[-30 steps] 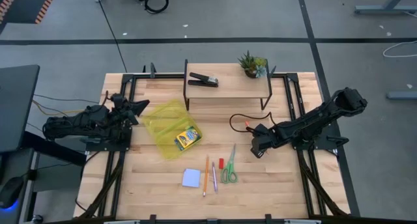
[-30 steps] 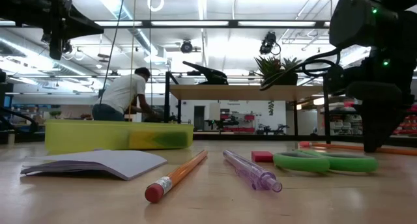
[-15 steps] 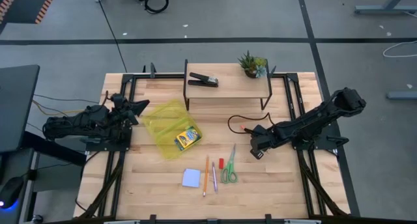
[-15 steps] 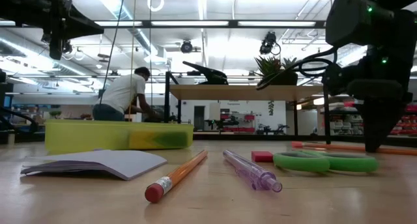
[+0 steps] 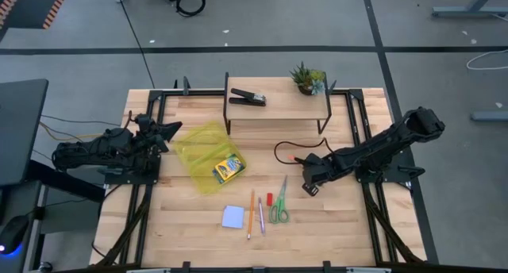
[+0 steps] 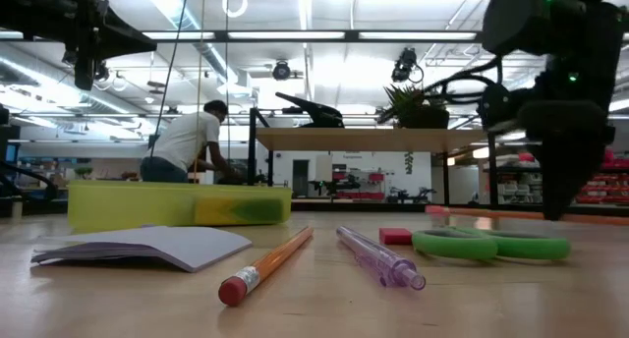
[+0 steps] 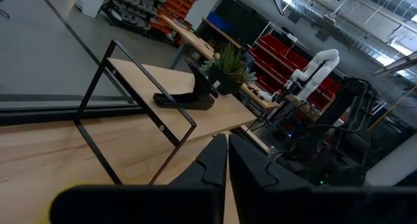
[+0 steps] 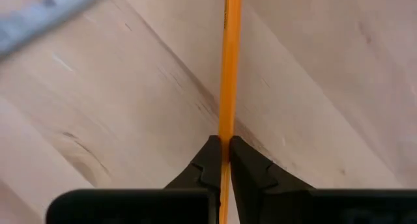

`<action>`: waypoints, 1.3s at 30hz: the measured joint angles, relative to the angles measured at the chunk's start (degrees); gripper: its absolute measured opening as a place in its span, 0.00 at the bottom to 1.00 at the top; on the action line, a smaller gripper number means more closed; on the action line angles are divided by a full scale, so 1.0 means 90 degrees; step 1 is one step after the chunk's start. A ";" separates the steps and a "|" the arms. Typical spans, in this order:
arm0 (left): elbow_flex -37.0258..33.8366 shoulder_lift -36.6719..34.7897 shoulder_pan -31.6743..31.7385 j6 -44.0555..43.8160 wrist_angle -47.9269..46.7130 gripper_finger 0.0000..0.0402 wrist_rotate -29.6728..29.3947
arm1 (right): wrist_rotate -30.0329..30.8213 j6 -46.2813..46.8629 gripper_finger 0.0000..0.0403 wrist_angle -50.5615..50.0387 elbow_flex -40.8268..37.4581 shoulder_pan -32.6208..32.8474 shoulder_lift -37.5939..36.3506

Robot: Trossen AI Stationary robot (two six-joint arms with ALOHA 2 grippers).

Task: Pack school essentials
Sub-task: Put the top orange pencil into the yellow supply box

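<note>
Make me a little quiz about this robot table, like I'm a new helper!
1. True or false: the crayon box lies inside the yellow case.
2. What do the right arm's jaws grip? A) a spoon B) an orange pencil C) a banana
3. Fill in: the black stapler sits on the small shelf along with a potted ____.

Key: 1 true; 2 B; 3 plant.

Right claw shifted left, toward scissors (now gripping pencil)
</note>
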 joint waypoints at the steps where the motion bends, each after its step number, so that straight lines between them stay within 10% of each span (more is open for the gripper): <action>1: 0.0000 0.0001 -0.0002 0.0000 0.0001 0.06 0.0000 | 0.0064 -0.0084 0.06 0.0000 0.0076 0.0000 0.0000; 16: 0.0000 0.0000 0.0000 0.0053 0.0004 0.05 -0.0002 | 0.0103 -0.1913 0.06 0.0280 0.1597 -0.0066 0.0402; 39: 0.0000 -0.0001 0.0000 0.0058 0.0007 0.04 -0.0002 | -0.0753 -0.6414 0.06 -0.1157 0.7445 -0.1100 0.4572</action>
